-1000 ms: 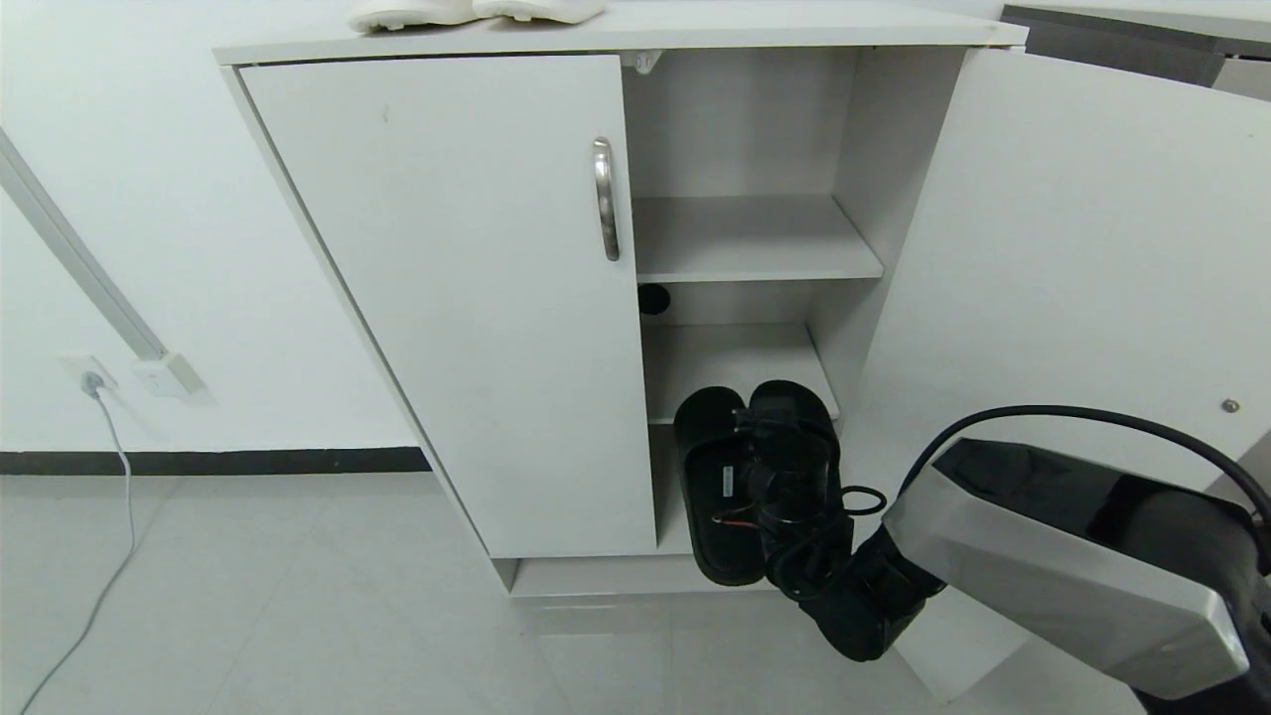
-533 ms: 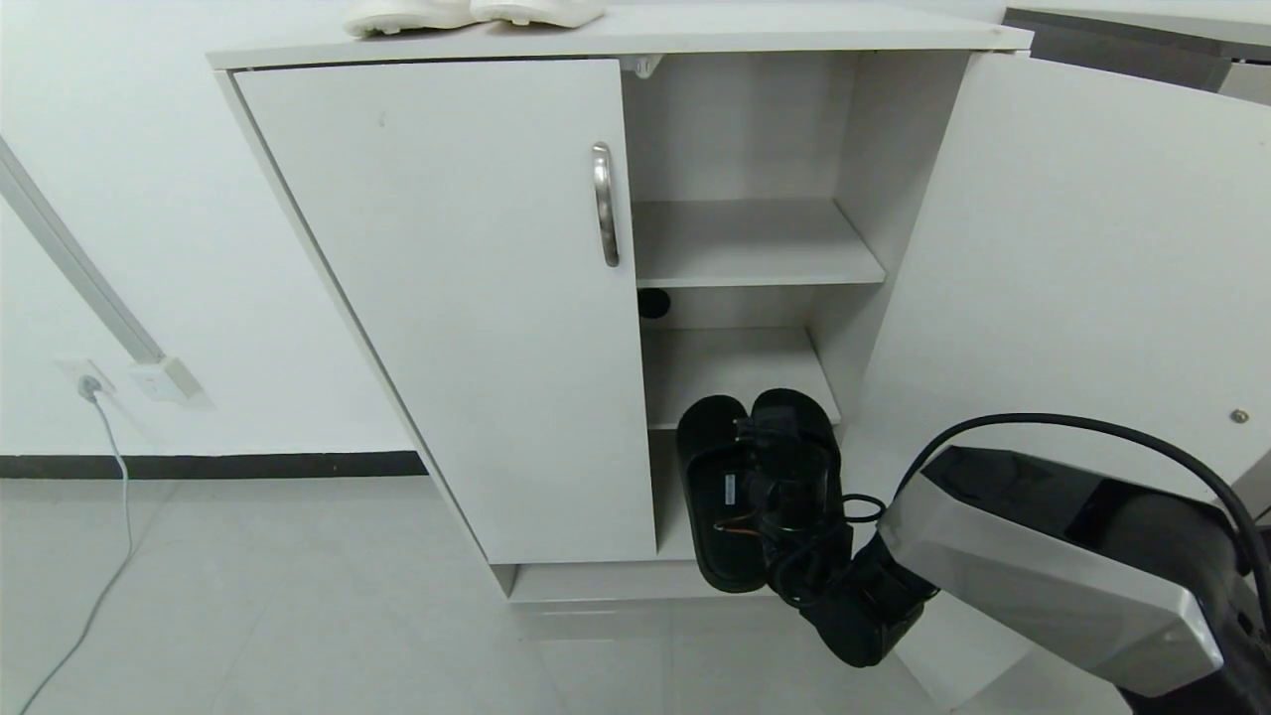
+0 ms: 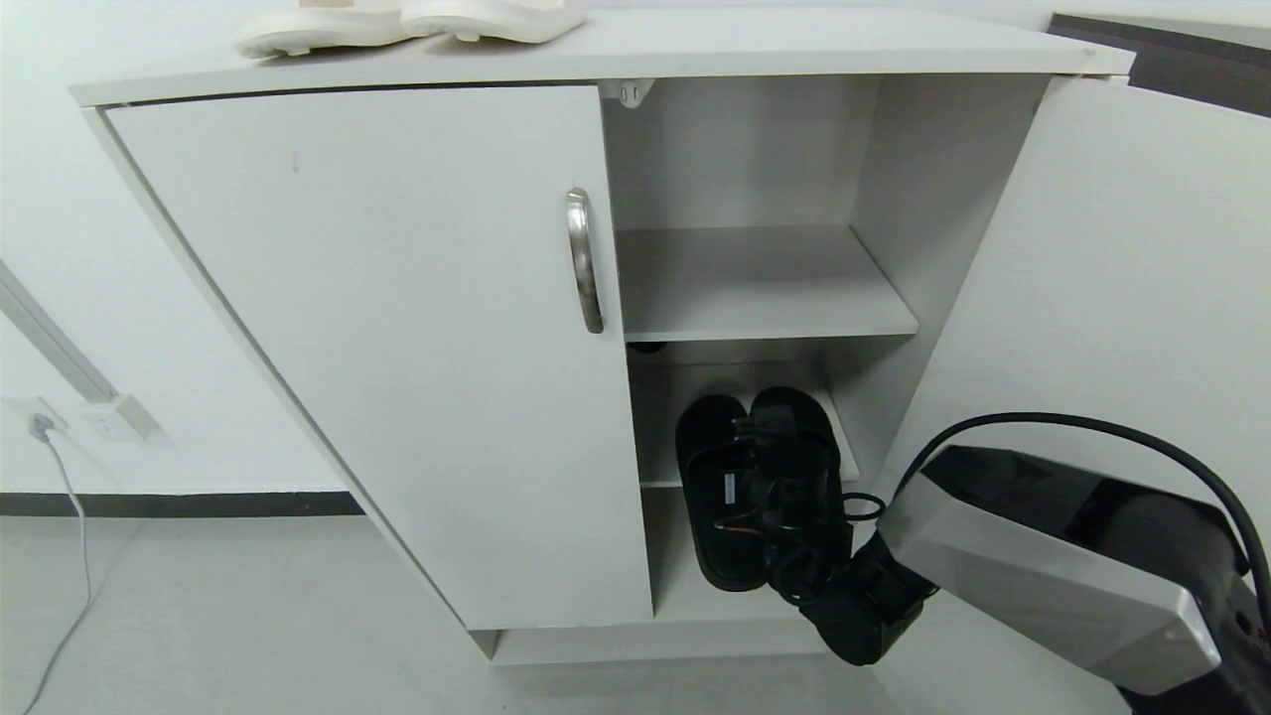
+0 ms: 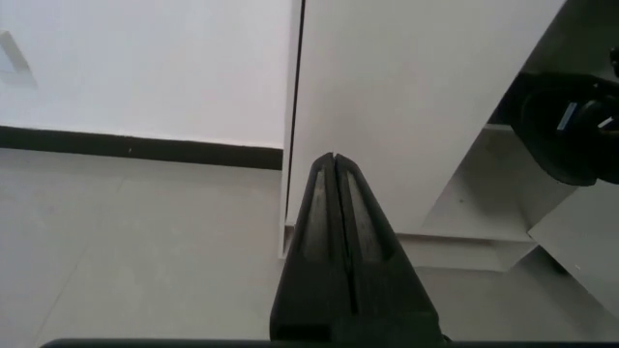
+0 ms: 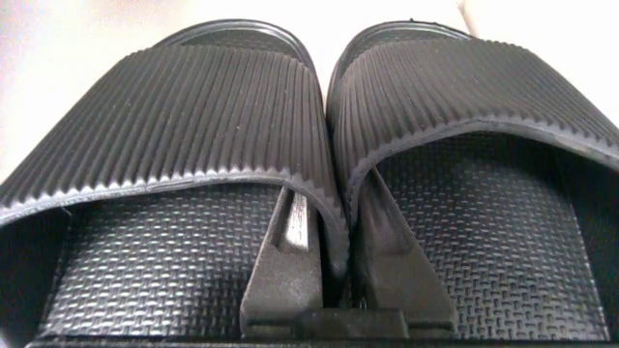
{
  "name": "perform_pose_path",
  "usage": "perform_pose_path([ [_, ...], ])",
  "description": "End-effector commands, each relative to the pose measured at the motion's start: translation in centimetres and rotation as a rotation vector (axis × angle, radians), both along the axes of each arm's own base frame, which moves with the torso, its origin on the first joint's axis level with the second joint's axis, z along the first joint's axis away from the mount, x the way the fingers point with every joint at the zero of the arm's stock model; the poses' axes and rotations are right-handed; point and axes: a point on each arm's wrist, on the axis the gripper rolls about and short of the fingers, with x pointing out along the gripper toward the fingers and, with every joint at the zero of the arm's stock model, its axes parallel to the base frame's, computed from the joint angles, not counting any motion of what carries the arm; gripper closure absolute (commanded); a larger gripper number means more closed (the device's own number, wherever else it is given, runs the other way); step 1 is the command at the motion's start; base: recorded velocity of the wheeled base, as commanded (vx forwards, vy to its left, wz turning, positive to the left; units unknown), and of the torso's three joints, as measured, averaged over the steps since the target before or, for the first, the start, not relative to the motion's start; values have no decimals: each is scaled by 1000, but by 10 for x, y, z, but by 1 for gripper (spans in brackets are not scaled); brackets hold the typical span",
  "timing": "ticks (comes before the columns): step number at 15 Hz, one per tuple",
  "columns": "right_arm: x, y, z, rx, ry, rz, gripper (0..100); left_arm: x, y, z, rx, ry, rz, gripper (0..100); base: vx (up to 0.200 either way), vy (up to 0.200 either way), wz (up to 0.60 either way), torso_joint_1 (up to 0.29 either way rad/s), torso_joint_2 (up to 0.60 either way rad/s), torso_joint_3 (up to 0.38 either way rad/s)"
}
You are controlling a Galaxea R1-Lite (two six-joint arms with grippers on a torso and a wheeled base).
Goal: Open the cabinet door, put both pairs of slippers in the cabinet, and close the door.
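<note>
The right gripper [image 5: 334, 232] has its jaws clamped on the inner strap edges of the black slippers [image 3: 740, 492], held toes-up at five o'clock in the head view, at the mouth of the cabinet [image 3: 794, 45] whose right door [image 3: 1092, 298] stands open; the left gripper [image 4: 335, 193] hangs aside, jaws pressed together on nothing. The step in hand looks like stowing this first pair: next, push it onto the middle shelf and let go, then fetch the cream slippers [image 3: 407, 22] at eleven o'clock on the cabinet top. A small insole label [image 3: 728, 487] is unreadable.
</note>
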Motion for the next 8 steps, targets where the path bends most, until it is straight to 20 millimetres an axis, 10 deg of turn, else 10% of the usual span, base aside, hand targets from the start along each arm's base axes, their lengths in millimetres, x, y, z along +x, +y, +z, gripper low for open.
perform_pose_path([
  [1, 7, 1, 2, 8, -10, 3, 100, 0, 0, 0, 0, 1, 1, 100, 0, 0, 0, 0, 0, 0],
  [8, 50, 9, 5, -4, 8, -38, 100, 0, 0, 0, 0, 1, 1, 100, 0, 0, 0, 0, 0, 0],
])
